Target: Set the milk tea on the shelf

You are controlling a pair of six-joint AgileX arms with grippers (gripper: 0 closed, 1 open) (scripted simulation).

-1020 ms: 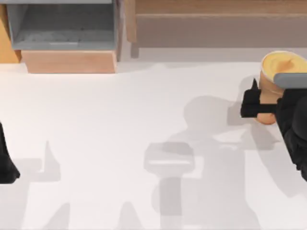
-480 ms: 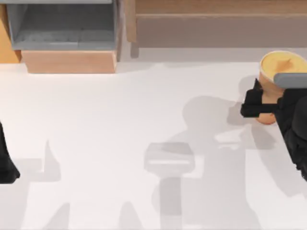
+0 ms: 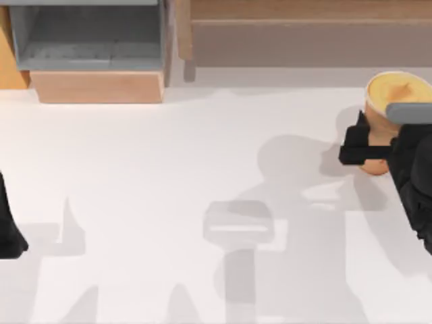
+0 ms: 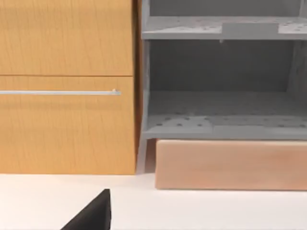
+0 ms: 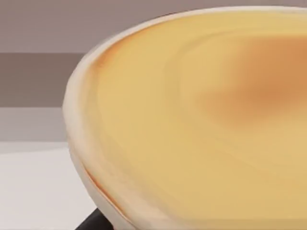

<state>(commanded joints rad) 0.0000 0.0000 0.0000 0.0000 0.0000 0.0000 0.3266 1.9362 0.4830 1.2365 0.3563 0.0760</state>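
Right gripper (image 3: 370, 150) clamped on tapered peach-orange milk tea cup (image 3: 391, 101), near long light-wood shelf (image 3: 304, 30), left gripper (image 3: 10, 233) parked at table's left edge, finger state cannot be told

The milk tea (image 5: 206, 120) is sitting right up against my right wrist camera, its creamy yellow-orange top spreading across most of what I am seeing, with a darker orange patch toward one side. Its pale rim is curving around the near edge, and a thin peach-orange line is showing just under that rim. Beneath the cup, a small dark piece of my right gripper is peeking out. Behind the cup, the white table (image 5: 33, 187) is meeting brown-grey and pale bands.
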